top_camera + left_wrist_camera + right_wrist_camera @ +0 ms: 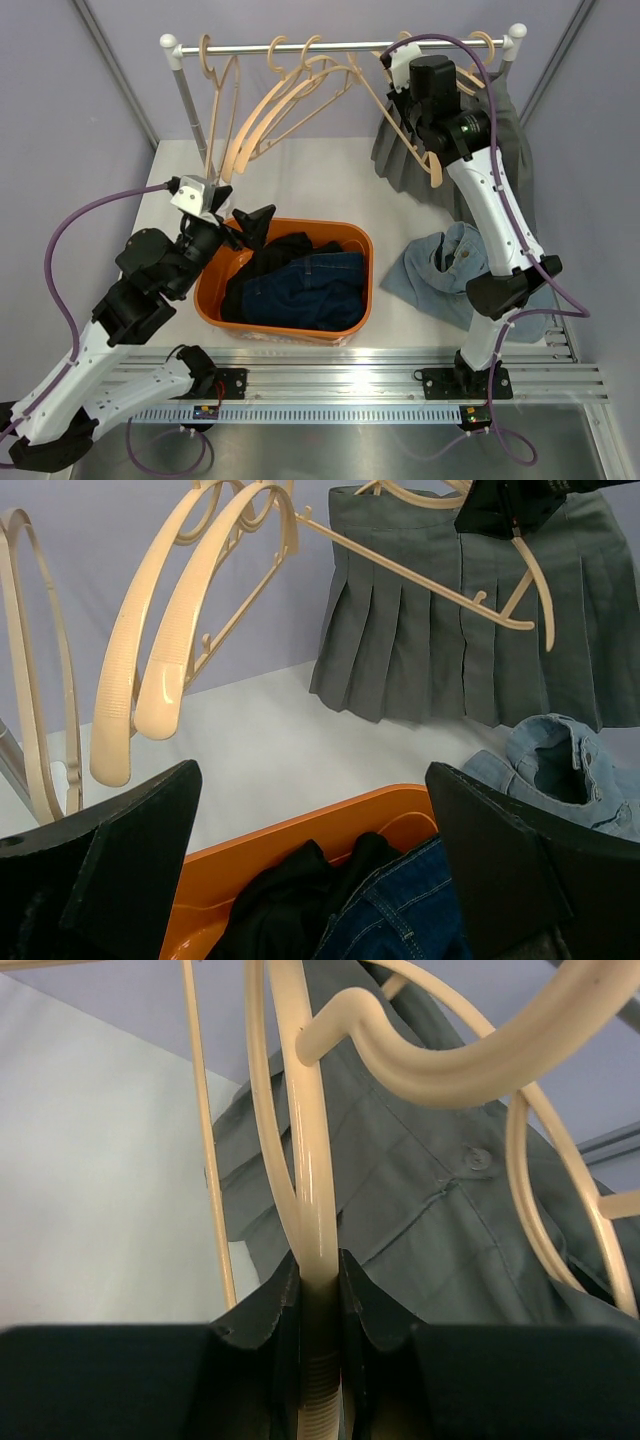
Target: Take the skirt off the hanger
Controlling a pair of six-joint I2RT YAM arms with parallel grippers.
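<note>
Right jaws, clamped on a hanger [312, 1210] against the skirt [430, 1220] at the rail's [340, 45] right end, should let go next, while the left jaws stay wide open over the bin [300, 222].

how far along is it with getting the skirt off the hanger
Early. Done: the right gripper is shut on a beige hanger in front of the gray skirt; whether it is the skirt's own hanger is unclear. In hand: only that grip. Left: the skirt still hangs at the rail, and the left gripper is open above the orange basket, touching nothing.
</note>
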